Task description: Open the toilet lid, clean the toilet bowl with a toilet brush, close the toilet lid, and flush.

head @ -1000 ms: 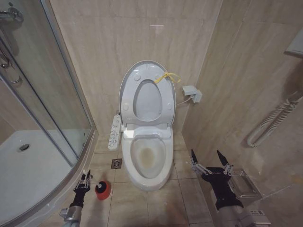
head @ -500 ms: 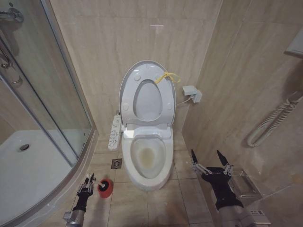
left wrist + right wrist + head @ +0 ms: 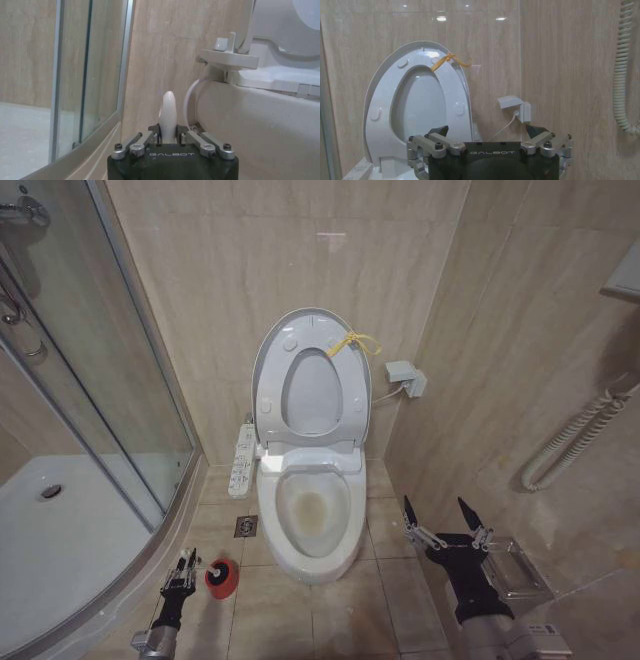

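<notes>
Now toilet lid [image 3: 312, 370] upright, toilet bowl [image 3: 313, 515] stained

A curved clear glass shower enclosure [image 3: 95, 370] stands at the left, with a white shower tray [image 3: 40, 550] inside and a round drain [image 3: 48, 492] in it. Beige stone wall tiles [image 3: 230, 270] cover the far wall. A white wall socket box [image 3: 405, 376] sits far right; a white coiled hose [image 3: 575, 442] hangs on the right wall. A small red toilet plunger [image 3: 221, 575] rests on the near floor, near a square floor drain [image 3: 245, 526].
</notes>
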You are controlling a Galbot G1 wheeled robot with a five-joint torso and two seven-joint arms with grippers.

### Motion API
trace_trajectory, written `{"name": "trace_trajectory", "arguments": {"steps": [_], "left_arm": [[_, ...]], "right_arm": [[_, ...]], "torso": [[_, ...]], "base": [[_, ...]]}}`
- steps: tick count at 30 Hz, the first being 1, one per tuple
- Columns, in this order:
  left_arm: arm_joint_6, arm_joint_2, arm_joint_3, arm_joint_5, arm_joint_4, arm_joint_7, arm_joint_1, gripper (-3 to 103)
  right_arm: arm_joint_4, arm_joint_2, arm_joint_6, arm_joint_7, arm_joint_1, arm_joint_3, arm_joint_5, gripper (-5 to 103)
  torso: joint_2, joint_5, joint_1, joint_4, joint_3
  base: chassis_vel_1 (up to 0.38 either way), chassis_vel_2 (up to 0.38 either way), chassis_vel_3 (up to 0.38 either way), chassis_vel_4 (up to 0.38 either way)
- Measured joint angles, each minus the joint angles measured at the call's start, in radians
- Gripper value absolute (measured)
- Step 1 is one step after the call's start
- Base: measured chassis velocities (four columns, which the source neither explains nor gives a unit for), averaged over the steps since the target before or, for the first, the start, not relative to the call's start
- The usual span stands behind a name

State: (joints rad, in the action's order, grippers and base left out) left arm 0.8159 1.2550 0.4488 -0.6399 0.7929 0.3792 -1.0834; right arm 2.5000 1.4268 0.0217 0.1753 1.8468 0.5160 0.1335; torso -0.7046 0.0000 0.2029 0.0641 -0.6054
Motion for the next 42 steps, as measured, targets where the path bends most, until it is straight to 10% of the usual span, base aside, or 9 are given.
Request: {"name": "trace_trajectory", "arguments": {"steps": [42], "left_arm": [[-0.057, -0.013, -0.009, -0.003, 0.019, -0.057, 0.018, 24]], "right_arm": [[0.0, 0.0, 0.0, 0.0, 0.0, 0.0, 0.0, 100]], "torso": [[0.0, 0.0, 0.0, 0.0001, 0.0]], "base": [[0.0, 0.0, 0.0, 0.0]]}}
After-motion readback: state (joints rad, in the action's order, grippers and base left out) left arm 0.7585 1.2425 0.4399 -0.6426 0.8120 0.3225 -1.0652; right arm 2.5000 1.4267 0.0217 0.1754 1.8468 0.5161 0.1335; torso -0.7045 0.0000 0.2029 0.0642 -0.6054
